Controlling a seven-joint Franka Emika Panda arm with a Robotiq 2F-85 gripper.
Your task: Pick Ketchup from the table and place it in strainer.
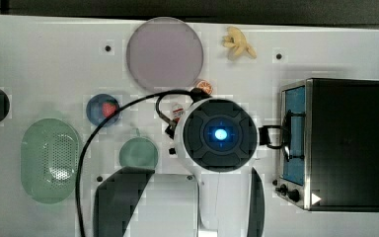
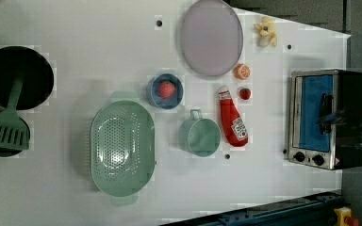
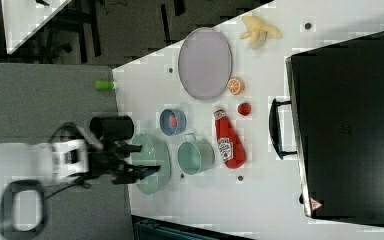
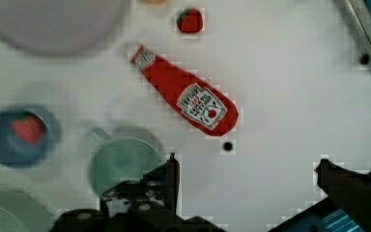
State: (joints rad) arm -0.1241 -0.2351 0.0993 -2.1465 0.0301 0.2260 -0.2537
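Hiding most of the Ketchup (image 1: 178, 111) in the top view, the arm's wide-spread gripper (image 4: 246, 176) hovers empty (red bottle, white label).

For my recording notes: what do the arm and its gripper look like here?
The arm has a white shell with dark grey panels; seen from the top view, a round dark cap carries a glowing blue light. A black cable loops off its side. The gripper is black, with two dark fingers.

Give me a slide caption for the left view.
Ketchup lies flat on the table beside a green cup; strainer empty.
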